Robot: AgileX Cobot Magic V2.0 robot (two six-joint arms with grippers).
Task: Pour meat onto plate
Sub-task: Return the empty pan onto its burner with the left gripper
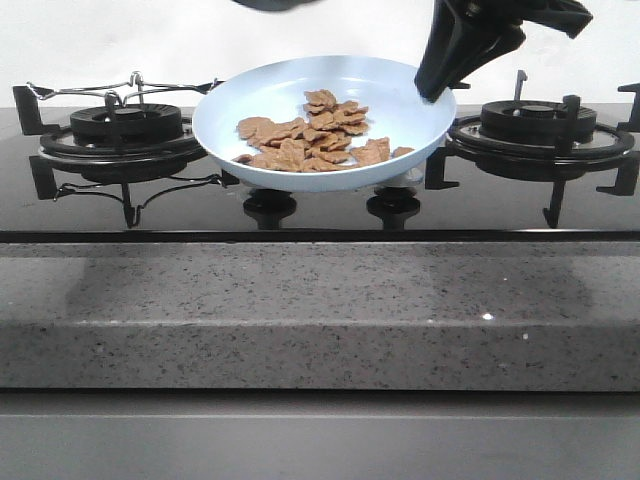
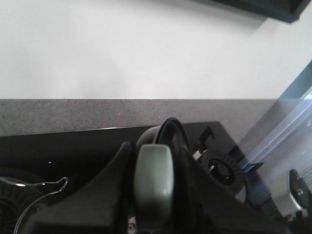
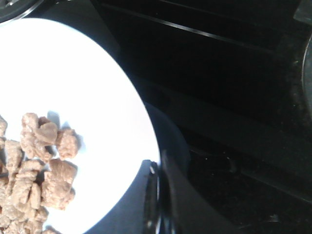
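The pale blue plate (image 1: 270,100) is held above the middle of the black stove, tilted toward the camera. The meat (image 1: 315,140), a loose heap of small light-brown pieces, lies on it. My right gripper (image 1: 437,88) is shut on the plate's right rim. In the right wrist view the plate (image 3: 83,83), the meat (image 3: 41,165) and the gripper (image 3: 158,195) pinching the rim all show. My left gripper (image 2: 155,153) is shut on the frying pan's pale handle (image 2: 154,185). The pan's black body is mostly out of view.
The left burner (image 1: 125,125) has a thin wire rack over it. The right burner (image 1: 540,125) stands behind my right gripper. Two knobs (image 1: 268,207) sit under the plate. A speckled grey counter edge (image 1: 320,320) runs along the front. A dark shape (image 1: 275,3) shows at the top edge.
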